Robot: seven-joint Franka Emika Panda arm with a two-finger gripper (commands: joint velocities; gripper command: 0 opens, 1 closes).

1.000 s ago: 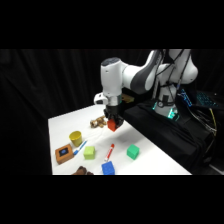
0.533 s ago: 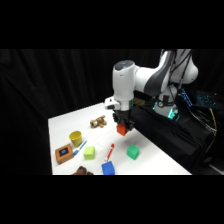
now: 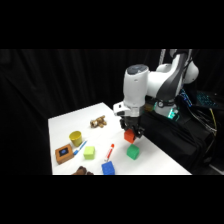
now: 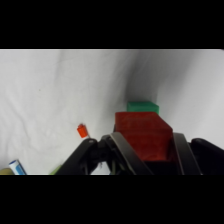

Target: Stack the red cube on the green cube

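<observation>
Since the frame half a second back the arm has swung further toward the right of the table, carrying its load from the middle of the white table (image 3: 65, 125) to a spot just above and a touch left of the green cube (image 3: 132, 152). Going left to right in the side view: a small brown block (image 3: 64, 153) near the lower left corner, a yellow cup (image 3: 75, 137) beside it, a pale yellow-green cube (image 3: 89, 152), a brown plush toy (image 3: 98, 121) further up, a blue cube (image 3: 107, 168) at the bottom edge, a thin red marker (image 3: 109, 151), then the gripper (image 3: 130, 134) clamped on the red cube (image 3: 129, 136), and the green cube resting on the table just below it, toward the lower right. The red cube is off the table, not touching the green one. From the wrist view the fingers (image 4: 182, 152) press on both sides of the red cube (image 4: 144, 136), and the green cube (image 4: 143, 106) peeks out just past its far top edge, lined up with it side to side but not yet hidden beneath it. To my eye that is what the next move turns on: the green cube lies slightly ahead of the held cube, so a small shift that way should come before lowering and letting go. Set down now, I reckon the red cube could land half on an edge and tip off.
</observation>
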